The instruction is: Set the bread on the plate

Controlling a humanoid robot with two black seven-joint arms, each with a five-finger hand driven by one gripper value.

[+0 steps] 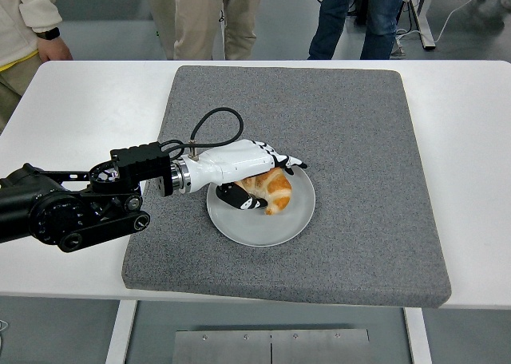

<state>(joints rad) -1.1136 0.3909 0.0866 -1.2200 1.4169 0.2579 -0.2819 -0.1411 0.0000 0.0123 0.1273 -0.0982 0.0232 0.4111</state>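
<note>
The black left arm (64, 208) reaches in over the white worktop (72, 108) and grey mat (359, 156). Its white robot hand (247, 168) covers the bread (271, 190) on the plate (259, 224), fingers (291, 163) extended above, thumb beneath; actual grip is unclear. People at the top are cut off.

Left arm (64, 208): black, built of rounded joint housings with round caps and a boxy black wrist block. A silver metal ring joins the wrist to the left hand (239, 172), which has a white shell with black fingertips and black palm pads. A black cable (214, 123) loops from the wrist block to the hand's back.
</note>
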